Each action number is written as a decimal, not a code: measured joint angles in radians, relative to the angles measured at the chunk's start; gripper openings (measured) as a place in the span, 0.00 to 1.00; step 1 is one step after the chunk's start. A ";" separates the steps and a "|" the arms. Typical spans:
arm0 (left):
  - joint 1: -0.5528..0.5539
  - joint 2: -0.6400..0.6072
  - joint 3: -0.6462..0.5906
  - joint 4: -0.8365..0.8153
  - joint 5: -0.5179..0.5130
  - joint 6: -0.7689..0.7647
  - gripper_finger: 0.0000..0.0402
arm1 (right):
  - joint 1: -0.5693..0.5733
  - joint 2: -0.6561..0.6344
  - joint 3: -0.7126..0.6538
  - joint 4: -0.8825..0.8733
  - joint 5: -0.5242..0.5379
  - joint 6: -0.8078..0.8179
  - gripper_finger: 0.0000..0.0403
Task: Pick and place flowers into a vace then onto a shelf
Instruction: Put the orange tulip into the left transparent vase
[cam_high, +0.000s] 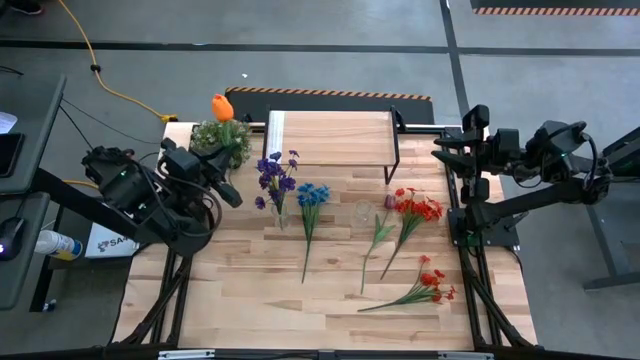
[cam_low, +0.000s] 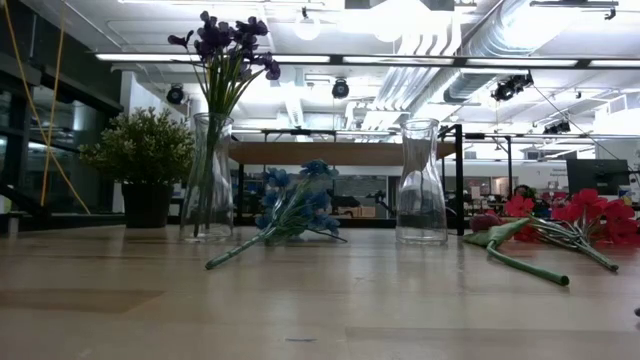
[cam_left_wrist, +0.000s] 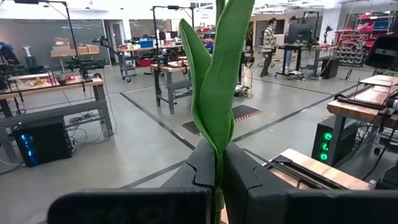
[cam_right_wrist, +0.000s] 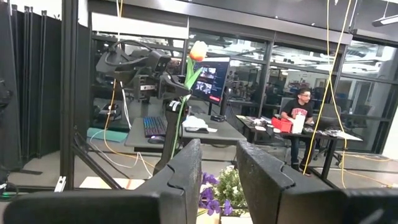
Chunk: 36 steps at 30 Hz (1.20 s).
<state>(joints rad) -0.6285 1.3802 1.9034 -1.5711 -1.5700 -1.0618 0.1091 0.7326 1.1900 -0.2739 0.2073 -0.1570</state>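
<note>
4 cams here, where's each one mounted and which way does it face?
High: overhead, straight down on the table; both arms show.
Low: tabletop height, level across to the two glass vases and shelf; no arm shows.
Left wrist: on the left arm, facing the room; left gripper shut on an orange flower.
Right wrist: on the right arm, facing the left arm; right gripper empty, jaws apart.
Shared: high and right wrist both show the orange flower; high and low, the purple flowers.

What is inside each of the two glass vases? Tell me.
The left vase holds purple flowers, their green stems visible through the glass. The right vase looks empty; only the shelf and room behind it show through.
</note>
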 joint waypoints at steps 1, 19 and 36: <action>0.000 0.007 0.000 0.000 0.000 -0.011 0.10 | 0.000 0.000 0.000 0.000 0.000 0.000 0.23; -0.020 0.179 0.000 0.003 0.000 -0.293 0.10 | 0.000 0.000 0.000 0.000 0.000 0.000 0.23; -0.100 0.278 0.000 0.422 0.000 -0.064 0.10 | 0.000 0.000 0.000 0.000 0.000 0.000 0.23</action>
<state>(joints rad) -0.7287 1.6581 1.9037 -1.1495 -1.5700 -1.1259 0.1090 0.7327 1.1900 -0.2741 0.2073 -0.1573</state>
